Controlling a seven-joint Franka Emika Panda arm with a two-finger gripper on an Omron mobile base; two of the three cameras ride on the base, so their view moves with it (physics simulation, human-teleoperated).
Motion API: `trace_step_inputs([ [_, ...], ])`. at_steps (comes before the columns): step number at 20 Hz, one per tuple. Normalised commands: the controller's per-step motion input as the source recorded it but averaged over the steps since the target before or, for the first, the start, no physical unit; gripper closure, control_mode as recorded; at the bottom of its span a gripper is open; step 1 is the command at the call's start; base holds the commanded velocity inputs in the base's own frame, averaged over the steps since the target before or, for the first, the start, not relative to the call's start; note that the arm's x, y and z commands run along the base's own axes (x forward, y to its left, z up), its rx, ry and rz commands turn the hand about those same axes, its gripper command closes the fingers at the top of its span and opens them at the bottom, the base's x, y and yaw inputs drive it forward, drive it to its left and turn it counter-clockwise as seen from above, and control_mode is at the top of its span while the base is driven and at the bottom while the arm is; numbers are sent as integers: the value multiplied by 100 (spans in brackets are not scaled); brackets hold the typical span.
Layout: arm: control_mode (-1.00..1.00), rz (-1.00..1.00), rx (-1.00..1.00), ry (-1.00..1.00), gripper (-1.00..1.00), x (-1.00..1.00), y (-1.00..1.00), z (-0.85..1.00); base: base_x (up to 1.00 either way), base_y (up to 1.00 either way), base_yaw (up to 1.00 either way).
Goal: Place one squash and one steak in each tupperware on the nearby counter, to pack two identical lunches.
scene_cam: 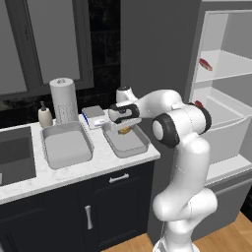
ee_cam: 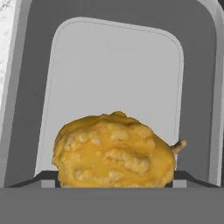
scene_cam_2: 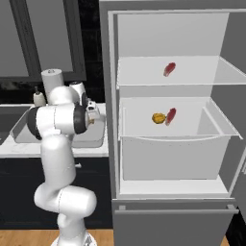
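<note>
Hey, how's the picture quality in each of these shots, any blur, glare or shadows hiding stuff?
Left base view: sharp, flat light, the white arm hides most of the lumpy yellow-orange squash. Right base view: even light, no glare, faint shading inside the white fridge. Hand view: squash close and soft-edged over the shallow grey rectangular tupperware.

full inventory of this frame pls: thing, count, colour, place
squash: 2, yellow-orange; one between the gripper's fingers over the right tupperware, one on the lower fridge shelf
steak: 2, red; one on the fridge shelf, one on the lower shelf beside the squash
tupperware: 2, grey; left one and right one, both on the counter
counter: 1, white marble-look, over dark cabinets
sink: 1, dark, left end of counter
paper towel roll: 1, white, behind left tupperware
soap bottle: 1, cream, beside the roll
fridge: 1, grey, open
gripper: 1, white arm, jaws wide around the squash
</note>
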Motion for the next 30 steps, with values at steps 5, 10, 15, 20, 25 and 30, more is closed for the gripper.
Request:
trace_step_inputs([
  [5, -100, 0, 0, 4, 100, 0, 0, -79, 0, 0, 0],
  [10, -100, 0, -1, 0, 100, 0, 0, -55, 0, 0, 0],
  [15, -100, 0, 0, -1, 100, 16, 0, -2, 0, 0, 0],
  [20, -100, 3, -1, 0, -100, 35, 0, 3, 0, 0, 0],
  [25, -100, 5, -2, 0, -100, 19, 0, 9, 0, 0, 0],
  [30, -100, 6, 0, -3, -100, 5, 0, 52, 0, 0, 0],
])
